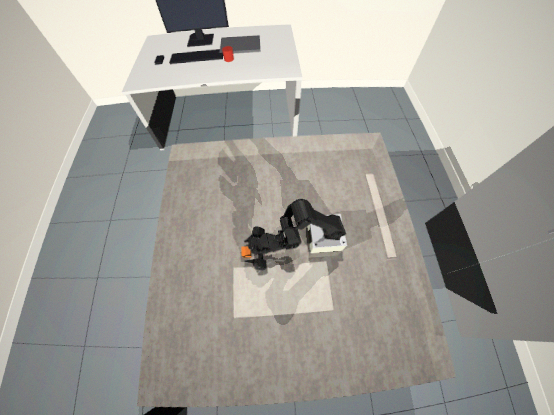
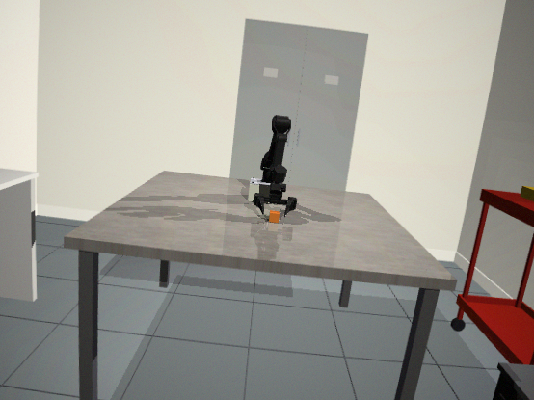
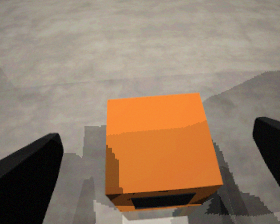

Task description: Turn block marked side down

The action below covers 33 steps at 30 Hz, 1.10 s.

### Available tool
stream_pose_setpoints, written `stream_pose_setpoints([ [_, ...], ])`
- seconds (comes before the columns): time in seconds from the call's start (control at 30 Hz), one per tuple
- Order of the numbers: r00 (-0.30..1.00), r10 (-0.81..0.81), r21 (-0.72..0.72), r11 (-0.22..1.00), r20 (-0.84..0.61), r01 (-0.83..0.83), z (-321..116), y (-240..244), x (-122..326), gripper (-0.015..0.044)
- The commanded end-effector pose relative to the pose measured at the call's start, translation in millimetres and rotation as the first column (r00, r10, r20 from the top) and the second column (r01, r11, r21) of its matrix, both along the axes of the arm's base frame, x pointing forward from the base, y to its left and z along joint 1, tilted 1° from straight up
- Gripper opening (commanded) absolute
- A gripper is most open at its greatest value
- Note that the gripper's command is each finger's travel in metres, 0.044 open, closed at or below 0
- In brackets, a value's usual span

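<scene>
Cream walls (image 2: 145, 68), grey tiled floor (image 2: 270, 338)

Orange block (image 2: 274, 217) on table (image 2: 202, 232), gripper (image 2: 275, 209) spread wide above it

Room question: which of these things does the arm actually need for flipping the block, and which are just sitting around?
Needed:
orange block
open gripper, empty
table

Just around:
red cart
white desk
monitor
keyboard
red cup

Top view hangs high over the table (image 1: 200, 321); exterior faces it from the floor — wrist hugs its surface.
</scene>
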<state>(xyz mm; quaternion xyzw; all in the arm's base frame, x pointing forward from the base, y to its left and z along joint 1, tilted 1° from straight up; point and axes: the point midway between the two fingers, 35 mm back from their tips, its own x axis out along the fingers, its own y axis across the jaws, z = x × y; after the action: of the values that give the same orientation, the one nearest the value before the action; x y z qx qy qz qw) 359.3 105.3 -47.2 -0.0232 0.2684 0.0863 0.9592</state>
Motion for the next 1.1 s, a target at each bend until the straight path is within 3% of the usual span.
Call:
stream_pose_setpoints([
  [0.0,0.997,0.002,-0.012,1.0,-0.075,-0.003,9.5,3.6,9.9,0.044],
  [0.33,0.909,-0.015,-0.071,0.997,-0.417,-0.016,68.2,-2.6,-13.0,0.044],
  [0.83,0.896,-0.018,-0.075,0.997,-0.444,-0.018,74.2,-3.8,-16.9,0.044],
  [1.07,0.789,-0.036,-0.111,0.993,-0.613,-0.042,79.3,2.2,5.9,0.044],
])
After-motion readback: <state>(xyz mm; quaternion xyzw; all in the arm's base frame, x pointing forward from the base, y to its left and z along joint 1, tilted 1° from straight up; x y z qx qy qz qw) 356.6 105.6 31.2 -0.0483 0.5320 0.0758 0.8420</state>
